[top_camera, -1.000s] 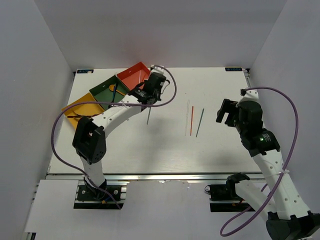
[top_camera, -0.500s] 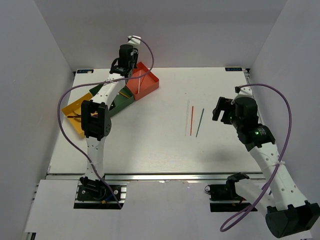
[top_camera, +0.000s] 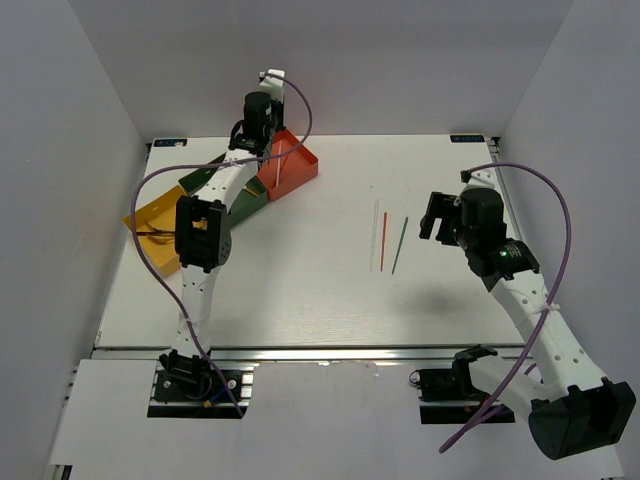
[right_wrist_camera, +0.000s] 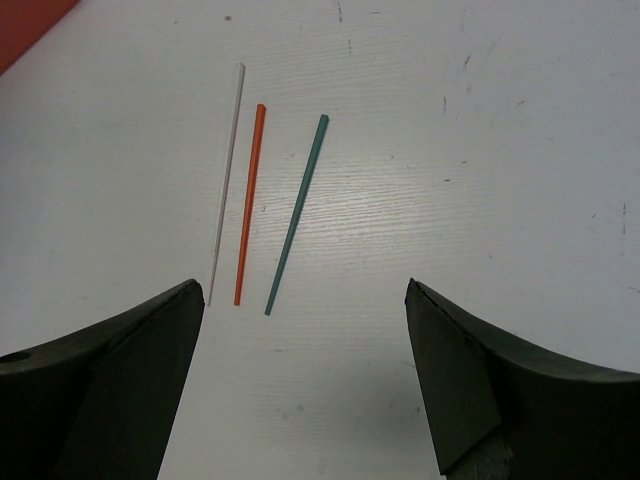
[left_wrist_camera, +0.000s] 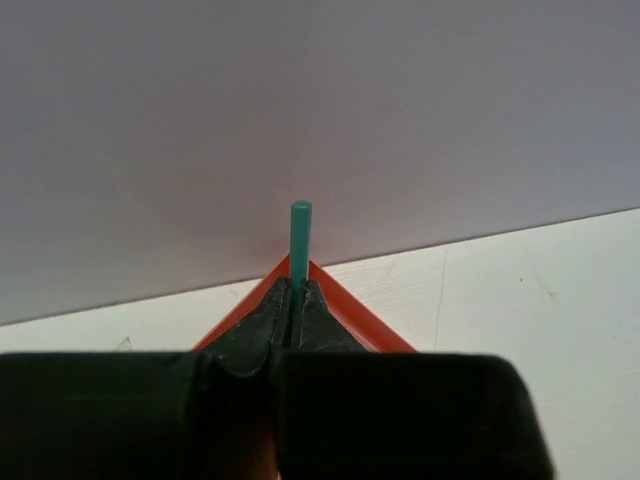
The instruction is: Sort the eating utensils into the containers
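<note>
Chopstick (left_wrist_camera: 301, 228) sits pinched in left end effector (left_wrist_camera: 296, 292) above red-orange box (left_wrist_camera: 368, 326).

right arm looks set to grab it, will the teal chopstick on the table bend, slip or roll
The teal chopstick looks straight and thin, so probably stiff and light. It lies flat on the table, so the open right gripper may struggle to get under it. Its end looks squarish, so rolling seems unlikely.

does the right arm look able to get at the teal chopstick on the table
Likely yes: the right gripper is open just short of the teal chopstick, which lies flat, clear of the red chopstick beside it.
</note>
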`<state>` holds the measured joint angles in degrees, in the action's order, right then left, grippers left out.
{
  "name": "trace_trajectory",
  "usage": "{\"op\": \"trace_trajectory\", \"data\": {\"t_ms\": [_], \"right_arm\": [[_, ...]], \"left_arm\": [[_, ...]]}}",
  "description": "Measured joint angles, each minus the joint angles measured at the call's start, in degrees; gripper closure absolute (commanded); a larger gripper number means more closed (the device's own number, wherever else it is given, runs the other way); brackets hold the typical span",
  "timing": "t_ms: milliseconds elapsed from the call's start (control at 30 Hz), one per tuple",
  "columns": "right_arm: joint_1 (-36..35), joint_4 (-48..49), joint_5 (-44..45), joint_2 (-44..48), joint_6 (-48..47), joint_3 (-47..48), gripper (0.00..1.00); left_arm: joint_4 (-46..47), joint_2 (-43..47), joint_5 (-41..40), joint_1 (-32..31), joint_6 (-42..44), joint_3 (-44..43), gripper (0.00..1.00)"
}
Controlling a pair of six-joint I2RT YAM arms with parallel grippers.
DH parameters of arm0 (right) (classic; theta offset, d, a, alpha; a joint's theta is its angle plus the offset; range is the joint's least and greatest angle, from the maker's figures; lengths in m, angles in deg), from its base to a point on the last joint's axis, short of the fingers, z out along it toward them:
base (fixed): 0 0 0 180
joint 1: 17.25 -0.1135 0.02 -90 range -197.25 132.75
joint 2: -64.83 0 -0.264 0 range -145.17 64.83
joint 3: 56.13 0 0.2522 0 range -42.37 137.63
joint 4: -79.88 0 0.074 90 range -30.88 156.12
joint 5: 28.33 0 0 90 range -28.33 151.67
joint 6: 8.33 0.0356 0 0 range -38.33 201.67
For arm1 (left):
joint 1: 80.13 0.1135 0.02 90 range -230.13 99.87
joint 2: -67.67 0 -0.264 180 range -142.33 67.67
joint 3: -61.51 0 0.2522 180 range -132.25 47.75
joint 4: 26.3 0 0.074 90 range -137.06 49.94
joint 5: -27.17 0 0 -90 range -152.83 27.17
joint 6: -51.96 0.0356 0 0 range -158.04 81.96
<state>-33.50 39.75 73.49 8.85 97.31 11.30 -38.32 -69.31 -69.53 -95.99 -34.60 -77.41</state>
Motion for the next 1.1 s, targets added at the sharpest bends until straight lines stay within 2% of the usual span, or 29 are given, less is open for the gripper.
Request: {"op": "trace_trajectory", "data": {"t_ms": [100, 233, 267, 333, 367, 400, 633, 733, 833, 933, 1000, 1067, 1100], "right_arm": [[0.00, 0.22, 0.00, 0.00, 0.00, 0.00, 0.13], [0.00, 1.09, 0.04, -0.46, 0.00, 0.00, 0.13], [0.02, 1.18, 0.07, -0.74, 0.00, 0.00, 0.13], [0.00, 1.29, 0.15, -1.40, 0.00, 0.00, 0.11], [0.02, 1.31, 0.22, -1.81, 0.02, 0.00, 0.11], [0.02, 1.42, 0.33, -2.23, 0.04, 0.00, 0.11], [0.02, 3.52, 3.10, -7.30, 1.20, 0.11, 0.11], [0.09, 3.58, 4.13, -13.81, 3.43, 1.68, 0.11], [0.13, 3.45, 4.57, -22.29, 5.77, 4.35, 0.17], [0.13, 2.91, 4.42, -30.67, 8.24, 6.82, 0.26], [0.13, 3.13, 3.50, -34.73, 9.66, 7.28, 0.28], [0.13, 2.95, 2.67, -38.14, 10.34, 7.61, 0.32], [0.13, 2.80, 2.27, -39.87, 10.71, 8.13, 0.33]], "left_arm": [[1.75, -0.15, 0.07, 0.00, -0.48, 2.99, 0.86], [1.49, -0.48, 0.37, 0.04, -1.36, 6.54, 0.68], [1.22, -0.52, 0.37, 0.07, -1.57, 6.95, 0.53], [0.98, -0.55, 0.35, 0.11, -1.84, 7.41, 0.41], [1.09, -0.48, 0.31, 0.11, -2.19, 7.58, 0.05], [1.40, -0.26, 0.22, 0.11, -2.56, 8.04, 0.02], [-0.46, 3.61, -2.86, 0.11, -7.52, 11.04, 0.02], [-4.98, 7.54, -4.96, 0.11, -13.46, 10.08, 0.02], [-9.88, 14.97, -4.92, 0.11, -20.00, 11.06, 0.02], [-12.28, 28.04, -4.31, 0.17, -26.25, 19.28, 0.02], [-13.03, 38.10, -4.09, 0.22, -29.79, 27.82, 0.02], [-12.85, 50.45, -3.52, 0.26, -33.00, 40.02, 0.02], [-13.31, 52.57, -3.45, 0.26, -33.55, 41.99, 0.02]]}}
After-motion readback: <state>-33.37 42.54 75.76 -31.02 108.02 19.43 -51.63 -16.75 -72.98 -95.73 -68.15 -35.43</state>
